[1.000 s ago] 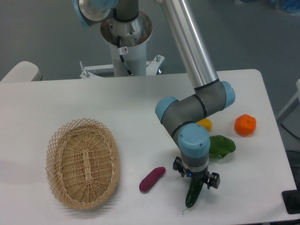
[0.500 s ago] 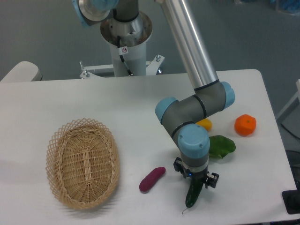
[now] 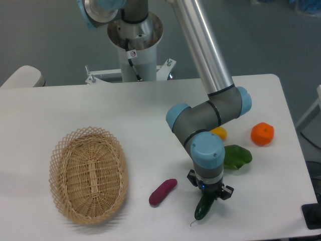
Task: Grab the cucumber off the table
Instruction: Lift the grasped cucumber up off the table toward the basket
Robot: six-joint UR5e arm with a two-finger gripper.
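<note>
- Gripper (image 3: 210,193) sits over the upper end of the cucumber (image 3: 203,209), jaws narrowed onto it from both sides; it looks like a grasp, though the contact itself is hidden by the wrist.
- Cucumber is near the front edge of the counter (image 3: 60,108), right of centre, lower end and thin stem tip pointing toward that edge. Cannot tell whether it rests on the surface or is just clear of it.
- Risk 1: grip is at one end, not mid-length. Long free end will likely sag or pivot on the lift, and the glossy skin could slide out of the jaws.
- Risk 2: if it drops, it lands near the front edge and may roll off.
- Risk 3: any sideways move while low could sweep the free end into the purple piece (image 3: 163,192) to the left.
- Bok choy (image 3: 236,156) is just behind the wrist; orange fruit (image 3: 262,134) and a yellow piece (image 3: 219,133) lie farther back right.
- Open room: straight up is free. Basket (image 3: 89,173) is well apart on the left, with bare counter between it and the purple piece.
- Suggest a slow vertical lift.
</note>
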